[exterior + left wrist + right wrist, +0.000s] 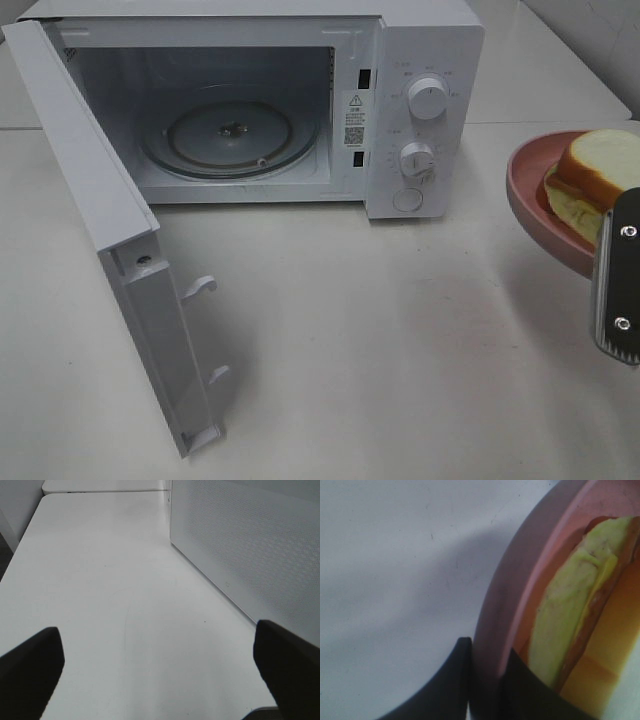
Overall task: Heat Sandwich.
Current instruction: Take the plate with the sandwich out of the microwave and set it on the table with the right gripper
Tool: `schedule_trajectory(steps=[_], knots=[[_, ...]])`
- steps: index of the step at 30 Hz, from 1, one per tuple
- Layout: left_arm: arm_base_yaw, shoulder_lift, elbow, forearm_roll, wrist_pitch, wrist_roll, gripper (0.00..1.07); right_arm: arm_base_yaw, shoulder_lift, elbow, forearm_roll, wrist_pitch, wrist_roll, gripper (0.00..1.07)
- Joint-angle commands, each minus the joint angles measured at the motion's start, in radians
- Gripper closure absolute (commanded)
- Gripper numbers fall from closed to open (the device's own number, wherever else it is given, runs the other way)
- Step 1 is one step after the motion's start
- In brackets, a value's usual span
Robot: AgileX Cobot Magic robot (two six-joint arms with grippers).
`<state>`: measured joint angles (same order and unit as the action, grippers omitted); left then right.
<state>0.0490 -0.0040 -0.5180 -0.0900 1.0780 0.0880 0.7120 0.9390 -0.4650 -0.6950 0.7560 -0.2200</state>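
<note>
Sandwich plate being gripped right of the open white microwave (250,100)
Right gripper (487,680) is pinching the round pink plate's (525,190) rim, white-bread sandwich (595,175) lying on it; left gripper (160,665) is gaping wide, empty

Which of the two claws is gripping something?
The right claw, pinched on the pink plate's rim beside the sandwich. The left claw is open, empty.
</note>
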Motion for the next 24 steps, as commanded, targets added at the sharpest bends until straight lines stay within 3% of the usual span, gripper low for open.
schedule_trajectory(steps=[1, 6, 12, 24], knots=[[0.002, -0.008, 0.001, -0.005, -0.011, -0.004, 0.09, 0.002, 0.014, -0.001, -0.070, 0.038, 0.093, 1.07], [0.002, -0.008, 0.001, -0.005, -0.011, -0.004, 0.09, 0.002, 0.107, -0.001, -0.173, 0.088, 0.274, 1.06], [0.002, -0.008, 0.001, -0.005, -0.011, -0.004, 0.09, -0.001, 0.208, -0.024, -0.204, 0.102, 0.410, 1.06], [0.002, -0.008, 0.001, -0.005, -0.011, -0.004, 0.09, -0.001, 0.492, -0.207, -0.213, 0.137, 0.678, 1.06]])
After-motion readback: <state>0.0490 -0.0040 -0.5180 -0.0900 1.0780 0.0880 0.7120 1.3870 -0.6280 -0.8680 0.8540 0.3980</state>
